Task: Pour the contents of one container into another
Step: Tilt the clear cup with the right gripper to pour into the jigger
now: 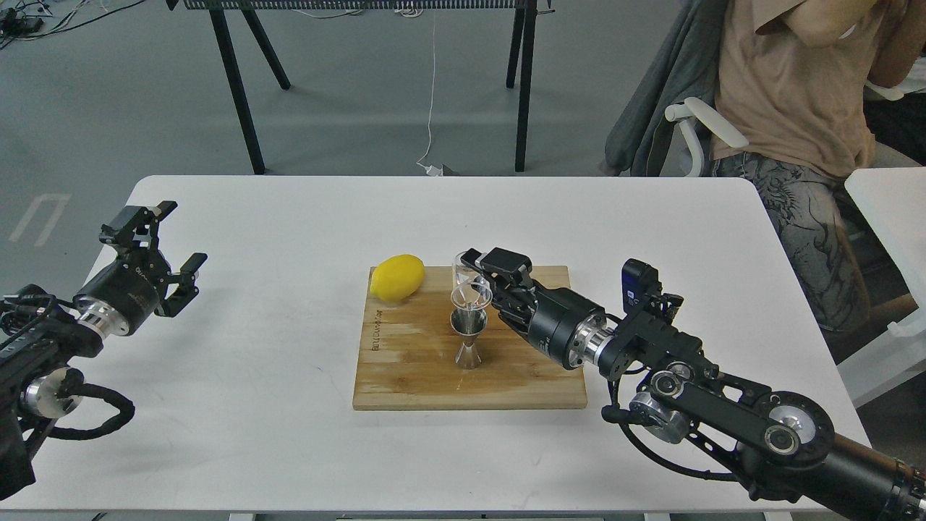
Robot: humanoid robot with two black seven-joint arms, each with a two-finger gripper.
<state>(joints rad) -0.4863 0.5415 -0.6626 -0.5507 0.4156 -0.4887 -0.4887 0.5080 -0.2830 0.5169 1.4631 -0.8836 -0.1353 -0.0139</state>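
Observation:
A small clear glass cup [470, 284] hangs tipped over, its mouth facing down toward the top of the shiny steel jigger [469, 337]. My right gripper [483, 282] is shut on the cup, coming in from the right just above the jigger. The jigger stands upright near the middle of the wooden cutting board [434, 376]. Far to the left, over the table's left edge, my left gripper [163, 242] stands open with nothing in it.
A yellow lemon [396, 276] lies at the board's back left corner. The board rests on a white table [289, 405]. A seated person [796, 108] on a chair is behind the table's right side. Black table legs [239, 87] stand on the floor beyond.

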